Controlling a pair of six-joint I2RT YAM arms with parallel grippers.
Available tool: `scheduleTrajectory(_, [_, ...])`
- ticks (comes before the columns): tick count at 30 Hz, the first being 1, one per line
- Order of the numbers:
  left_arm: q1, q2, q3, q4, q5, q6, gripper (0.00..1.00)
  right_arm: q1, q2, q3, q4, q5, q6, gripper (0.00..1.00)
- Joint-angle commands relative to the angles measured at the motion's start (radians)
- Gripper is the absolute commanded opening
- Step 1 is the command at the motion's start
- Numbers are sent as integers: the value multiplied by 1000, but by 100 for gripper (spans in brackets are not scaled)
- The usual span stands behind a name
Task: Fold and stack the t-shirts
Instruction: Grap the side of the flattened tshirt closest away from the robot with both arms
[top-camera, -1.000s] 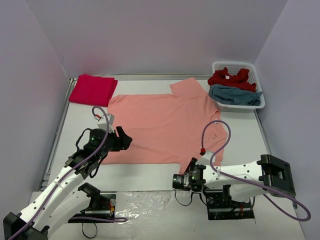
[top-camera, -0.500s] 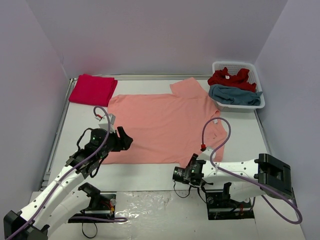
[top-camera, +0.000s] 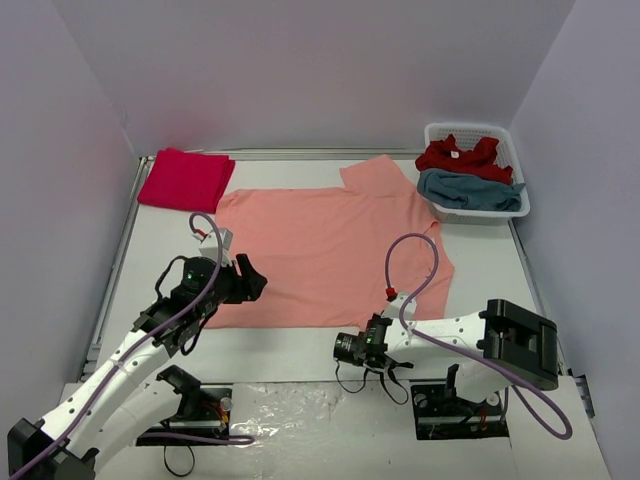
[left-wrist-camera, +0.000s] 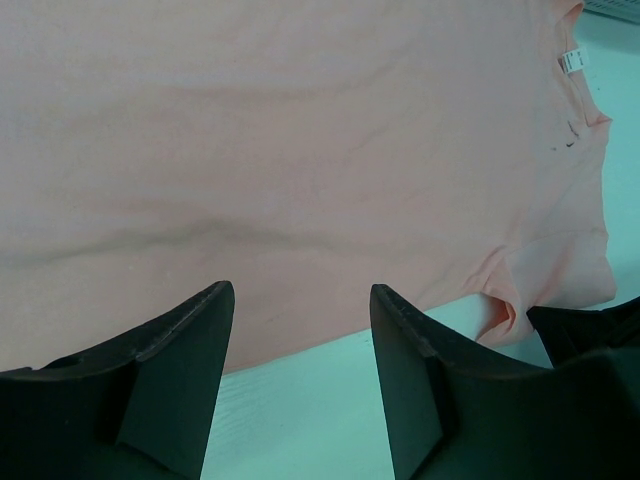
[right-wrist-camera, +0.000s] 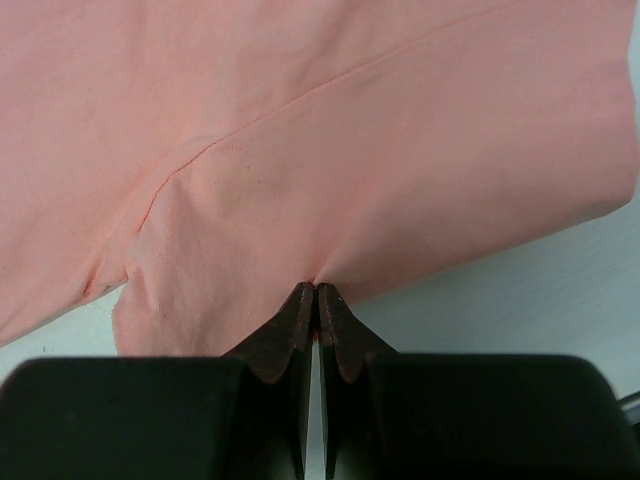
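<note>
Right gripper (right-wrist-camera: 317, 292) is seen clenched on the near-right edge of the salmon-orange t-shirt (top-camera: 330, 240), spread flat mid-bench (top-camera: 480, 280); left gripper (left-wrist-camera: 300, 330) hangs released over the near-left hem. An even lift is advised, w/ both edges pinched.

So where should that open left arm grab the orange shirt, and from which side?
Probably its near edge, approached low from the robot's side. The salmon shirt lies flat on the table, so only the border gives the open left fingers something to pinch. The right fingers are shut on the sleeve along that same edge.
</note>
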Motion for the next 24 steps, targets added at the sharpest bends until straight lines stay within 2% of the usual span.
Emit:
scheduleTrajectory(1, [-6,1,0,15,-8,18,55,-5,9,27,-42,42,10,0])
scheduleTrajectory(12, [-17,-4,0,5,-20,18,55,-5,-10,40,-48,56,-5,0])
scheduleTrajectory(18, [-19,-5,4,-3,-31,20,55,-11,-35,99,-111,116,0,0])
scheduleTrajectory(24, [-20,-7,8,-9,-39,22,55,-69,-41,177,-143,169,-101,0])
